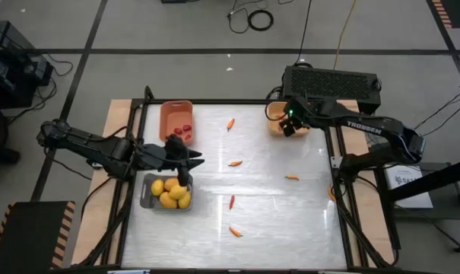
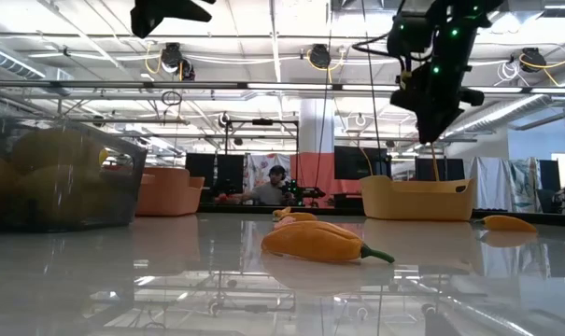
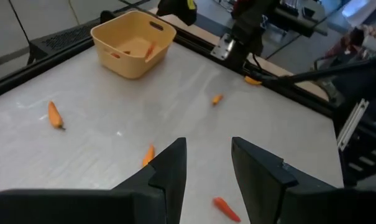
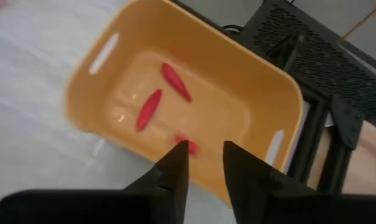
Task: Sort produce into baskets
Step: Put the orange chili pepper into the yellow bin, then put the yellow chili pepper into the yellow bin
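Fruits are filling the grey tray (image 1: 146, 199); five peppers (image 1: 235, 163) are lying mid-frame. Right gripper (image 4: 204, 163), fingers apart, is hovering over the yellow tray (image 4: 100, 78); left gripper (image 3: 207, 163) is gaping empty.

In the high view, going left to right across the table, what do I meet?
Grey basket of yellow fruits under the left gripper, with the salmon basket behind → loose peppers mid-table → pepper → right gripper over the yellow basket.
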### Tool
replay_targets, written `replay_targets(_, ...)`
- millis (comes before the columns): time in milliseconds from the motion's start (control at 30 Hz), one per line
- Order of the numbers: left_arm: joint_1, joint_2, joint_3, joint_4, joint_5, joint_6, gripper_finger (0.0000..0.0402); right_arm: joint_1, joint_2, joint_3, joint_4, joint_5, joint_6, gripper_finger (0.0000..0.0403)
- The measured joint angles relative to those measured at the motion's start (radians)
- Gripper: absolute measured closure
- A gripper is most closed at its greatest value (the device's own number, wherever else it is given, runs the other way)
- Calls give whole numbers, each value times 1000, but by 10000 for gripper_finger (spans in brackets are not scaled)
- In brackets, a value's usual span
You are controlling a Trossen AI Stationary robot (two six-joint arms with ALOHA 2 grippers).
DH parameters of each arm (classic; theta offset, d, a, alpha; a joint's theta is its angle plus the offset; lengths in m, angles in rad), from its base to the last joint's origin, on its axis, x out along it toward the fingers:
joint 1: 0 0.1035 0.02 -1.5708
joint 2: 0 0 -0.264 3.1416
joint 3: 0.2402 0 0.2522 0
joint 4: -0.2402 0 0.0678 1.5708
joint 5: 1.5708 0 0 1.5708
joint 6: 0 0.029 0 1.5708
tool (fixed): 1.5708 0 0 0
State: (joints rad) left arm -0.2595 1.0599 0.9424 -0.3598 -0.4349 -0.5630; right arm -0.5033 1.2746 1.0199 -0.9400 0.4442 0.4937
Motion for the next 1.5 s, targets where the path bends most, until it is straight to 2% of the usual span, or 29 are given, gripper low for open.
replay_targets(267, 4, 0, 0, 11, -30, -33, 267, -47, 11, 0, 6, -31, -74, 259)
replay_targets(400, 4, 0, 0, 8, -42, -28, 267, -42, 10, 0, -2, -220, -90, 249)
replay_targets(533, 4, 0, 0, 6, -45, 4, 267, -11, 10, 0, -100, -415, 19, 249)
replay_targets(633, 4, 0, 0, 2, -45, 31, 267, 59, 10, 0, -228, -495, 115, 252)
replay_targets(867, 4, 0, 0, -26, -44, 82, 267, 317, 10, 0, -424, -540, 348, 259)
replay_targets(1067, 4, 0, 0, -24, -44, 132, 267, 522, 18, 0, -443, -552, 456, 259)
replay_targets(1233, 4, 0, 0, -23, -44, 134, 267, 650, 58, -20, -441, -543, 516, 259)
replay_targets(1400, 4, 0, 0, -23, -44, 133, 267, 711, 109, -133, -396, -557, 552, 259)
replay_targets(1500, 4, 0, 0, -22, -43, 128, 267, 713, 141, -203, -407, -613, 556, 253)
